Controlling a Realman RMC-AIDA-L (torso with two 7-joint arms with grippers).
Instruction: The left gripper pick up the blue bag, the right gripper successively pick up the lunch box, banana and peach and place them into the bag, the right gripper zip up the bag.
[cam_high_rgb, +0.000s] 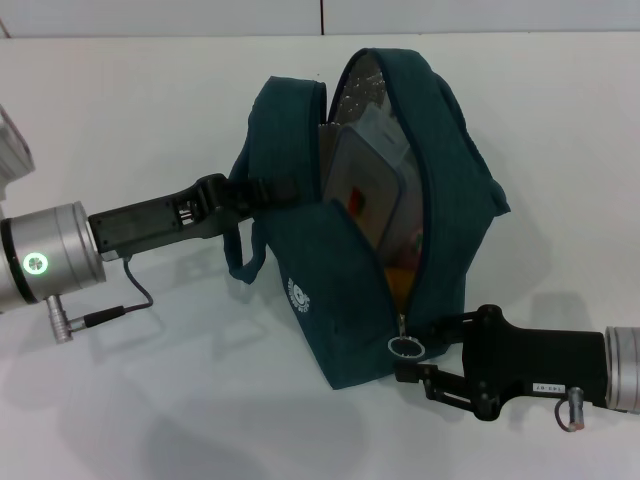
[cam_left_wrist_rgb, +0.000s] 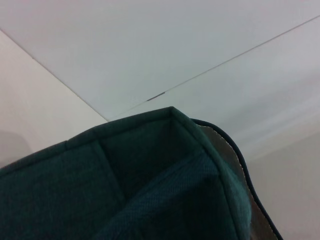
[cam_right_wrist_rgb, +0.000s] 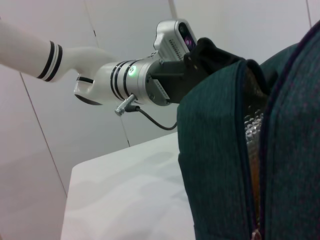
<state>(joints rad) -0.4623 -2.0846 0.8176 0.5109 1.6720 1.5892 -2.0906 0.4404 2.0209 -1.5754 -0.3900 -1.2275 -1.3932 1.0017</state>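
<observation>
- The blue bag (cam_high_rgb: 400, 230) stands upright on the white table (cam_high_rgb: 130, 120); its open mouth runs as a long slit from the raised top corner down to the ring zip pull (cam_high_rgb: 404, 347).
- The left gripper (cam_high_rgb: 262, 193) has its jaws clenched on the bag's upper edge.
- The right gripper (cam_high_rgb: 425, 355) sits at the zip pull; its jaws are not clenched but partly open and closing.
- The lunch box (cam_high_rgb: 365, 190) stands on edge inside the bag.
- Bare table lies all round the bag.

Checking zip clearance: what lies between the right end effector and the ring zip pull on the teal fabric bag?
Nothing: in the head view the right end effector sits right at the ring zip pull of the teal fabric bag.
</observation>
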